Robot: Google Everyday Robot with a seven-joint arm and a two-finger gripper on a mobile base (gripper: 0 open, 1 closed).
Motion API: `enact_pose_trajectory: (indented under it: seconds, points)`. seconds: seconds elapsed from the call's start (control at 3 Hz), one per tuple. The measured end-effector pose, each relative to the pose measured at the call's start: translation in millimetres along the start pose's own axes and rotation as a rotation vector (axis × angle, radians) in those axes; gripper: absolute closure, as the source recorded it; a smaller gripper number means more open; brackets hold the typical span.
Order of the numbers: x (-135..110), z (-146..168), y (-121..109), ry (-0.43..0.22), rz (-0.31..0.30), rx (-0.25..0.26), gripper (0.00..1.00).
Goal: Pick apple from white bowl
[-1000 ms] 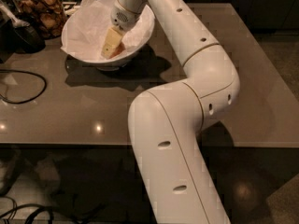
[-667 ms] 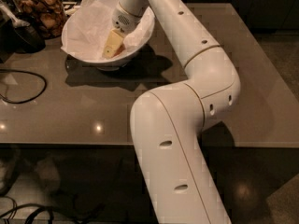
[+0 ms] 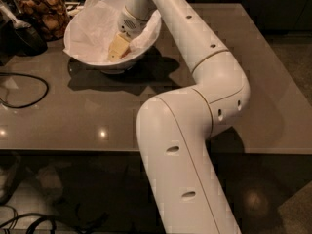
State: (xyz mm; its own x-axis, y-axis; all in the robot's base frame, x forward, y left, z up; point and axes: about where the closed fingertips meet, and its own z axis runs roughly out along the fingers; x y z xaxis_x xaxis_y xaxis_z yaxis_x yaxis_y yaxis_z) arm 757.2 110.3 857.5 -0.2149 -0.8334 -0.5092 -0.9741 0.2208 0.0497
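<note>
Angled steeply over the flaring rim of the white bowl (image 3: 111,68), at far left of the table (image 3: 97,112) beside a snack jar (image 3: 41,9), with pincer (image 3: 119,48) deep in crumpled paper (image 3: 95,30). Impossible to tell pincer's spread. Apple in sight, at pincer inside bowl.

Office-like: snack jar (image 3: 41,11), cable (image 3: 23,89) on grey table (image 3: 97,118); claw (image 3: 118,48) in white bowl (image 3: 96,65)
</note>
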Motion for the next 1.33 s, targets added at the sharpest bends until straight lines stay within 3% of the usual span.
enact_pose_trajectory:
  seconds: [0.33, 1.0, 1.33]
  points:
    - [0.0, 0.0, 0.0, 0.0, 0.0, 0.0, 0.39]
    - [0.0, 0.0, 0.0, 0.0, 0.0, 0.0, 0.87]
    - [-0.1, 0.0, 0.0, 0.0, 0.0, 0.0, 1.0]
